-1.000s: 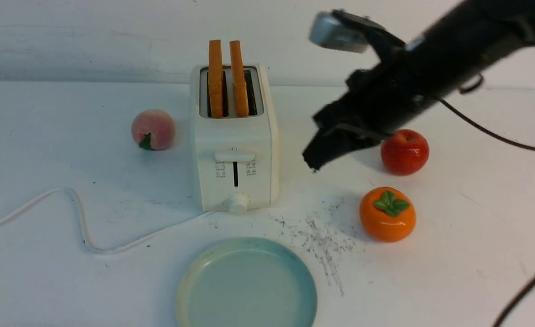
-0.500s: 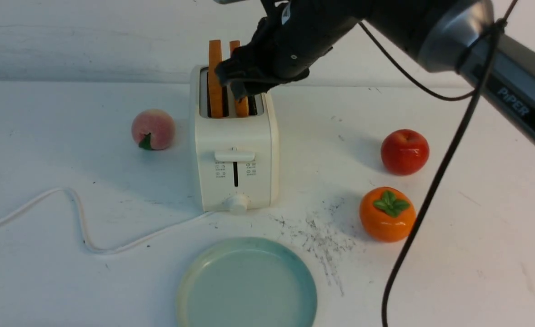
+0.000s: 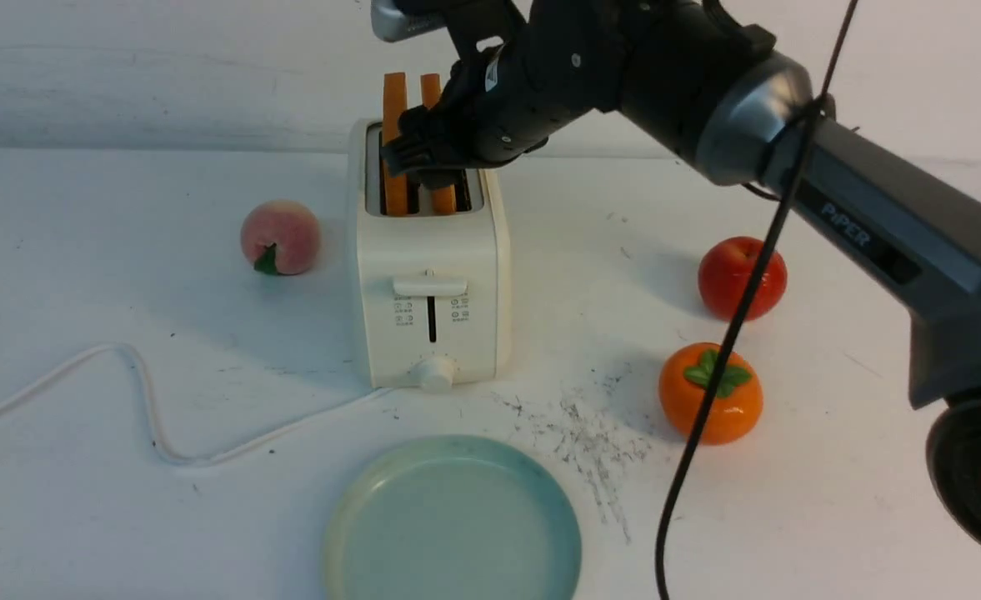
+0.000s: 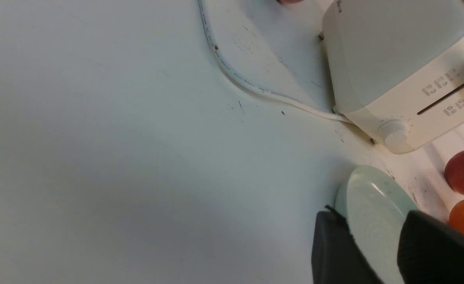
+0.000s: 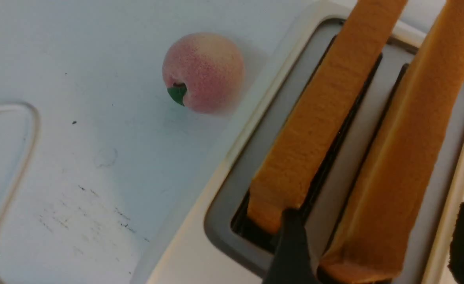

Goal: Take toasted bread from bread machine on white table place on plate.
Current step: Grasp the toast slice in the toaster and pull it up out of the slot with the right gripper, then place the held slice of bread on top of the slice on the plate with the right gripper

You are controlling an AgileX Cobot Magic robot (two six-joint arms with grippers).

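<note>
While both slices stand in the slots: no part of the task is done yet, judging from how things lie.
Toasted bread: left slice (image 3: pixel 395 92) and right slice (image 3: pixel 431 87), both upright in the bread machine (image 3: pixel 432 275), tops sticking out.
Bread machine: on the bench (image 3: pixel 82 500), lever at the top of its slot, just behind the plate (image 3: pixel 457 533).
Plate: bare, nothing on it, apart from the bread machine.
Right pincer (image 3: pixel 423 162): jaws apart, straddling the right slice; one tip is down between the two slices, the other outside. Not clamped on it.
Left pincer (image 4: pixel 377 252): jaws apart, nothing between them. Hangs over the bench near the plate, well apart from the bread.
Step in hand: lining up on the right slice, likely about to close.
Left to do: grip, lift out, lay on plate, then the same for the left slice.
Clutter: peach (image 3: pixel 280 237) beside the bread machine on the left; apple (image 3: pixel 728 279) and orange fruit (image 3: pixel 711 400) on the right, apart from the plate.
</note>
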